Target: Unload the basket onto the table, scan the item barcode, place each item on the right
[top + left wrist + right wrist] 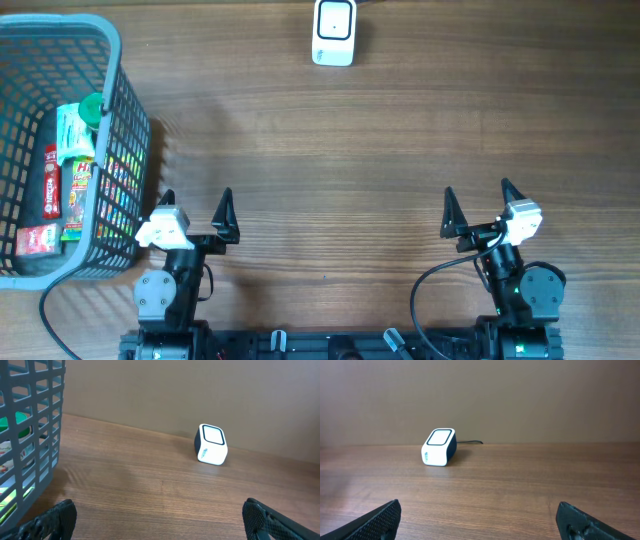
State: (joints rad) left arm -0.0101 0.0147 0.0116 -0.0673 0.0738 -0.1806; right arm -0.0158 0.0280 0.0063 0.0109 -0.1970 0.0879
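Two grippers rest at the near edge of the table [330, 150], and we see both with fingers spread wide, holding nothing. The left gripper [196, 200] sits just right of the grey basket [128, 120]; the packets [78, 185] lie inside it, apart from the fingers. The right gripper [478, 192] is well apart from them. The white scanner [334, 30] stands at the far edge, between the two arms.

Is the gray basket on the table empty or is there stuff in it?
Not empty. The overhead view shows several packaged items lying inside the basket, and the left wrist view shows some through its mesh.
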